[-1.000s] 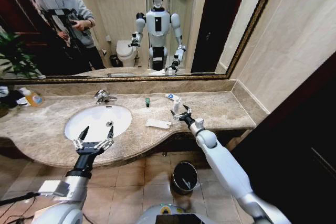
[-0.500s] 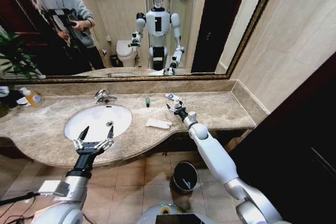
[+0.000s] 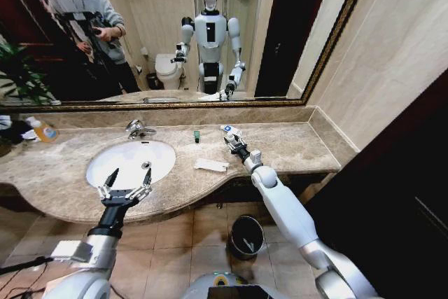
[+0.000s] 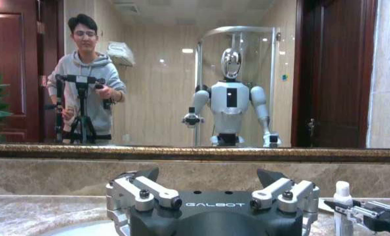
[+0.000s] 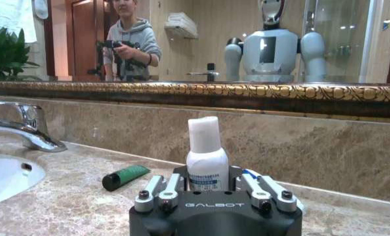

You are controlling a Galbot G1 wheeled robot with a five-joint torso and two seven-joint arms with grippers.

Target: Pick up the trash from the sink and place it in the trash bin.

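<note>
Right gripper (image 3: 234,138): extended over the back part of the beige marble countertop (image 3: 294,146), near the backsplash, right of the sink (image 3: 131,162). In the right wrist view a tiny white bottle (image 5: 206,158) is seen standing upright between the 2 fingers (image 5: 157,190), which are drawn in close on either side of its base; whether the pads actually press it cannot be told. A blue-white packet (image 3: 227,129) is seen just beyond the gripper, toward the back edge of the countertop.

Left gripper (image 3: 126,183): held above the front rim of the sink, fingers spread wide, nothing between them.

Green-black piece (image 3: 197,135): lying flat near the back edge of the countertop, between the chrome faucet (image 3: 138,129) and the right gripper, apart from both.

Flat white rectangular packet (image 3: 211,165): lying on the countertop close to its front edge, just right of the basin, nearer the robot than the right gripper.

Trash bin (image 3: 246,237): black, round, standing on the tiled floor below the front edge of the countertop, under the right arm.
</note>
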